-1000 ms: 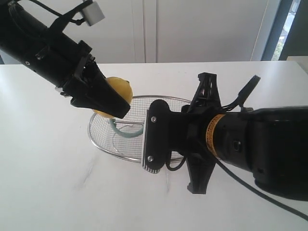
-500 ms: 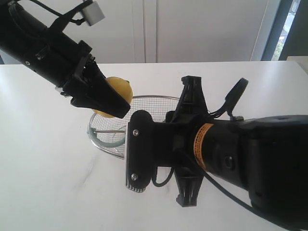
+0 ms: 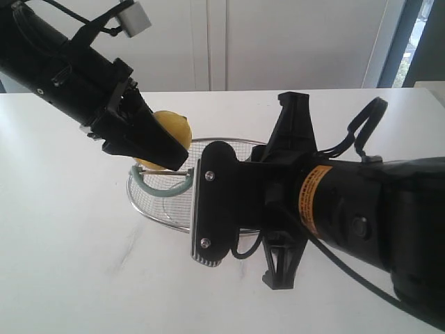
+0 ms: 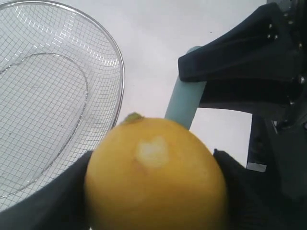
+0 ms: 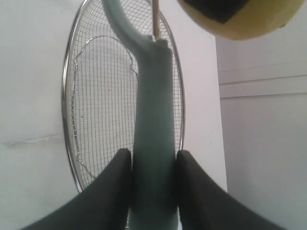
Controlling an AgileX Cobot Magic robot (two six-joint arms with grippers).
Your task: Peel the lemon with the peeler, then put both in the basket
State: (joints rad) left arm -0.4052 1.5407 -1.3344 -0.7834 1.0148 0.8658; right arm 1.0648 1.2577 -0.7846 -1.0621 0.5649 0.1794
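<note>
The left fingers are gripping the lemon, holding it above the far rim of the basket on the desk. The right fingers are clamping the handle of the peeler, and its forked head is hanging over the mesh just beneath the lemon.

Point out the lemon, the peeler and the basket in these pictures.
lemon (image 4: 156, 179), left wrist view, middle of its skin
peeler (image 5: 152, 139), right wrist view, on its handle
basket (image 4: 100, 72), left wrist view, on its mesh wall
</note>
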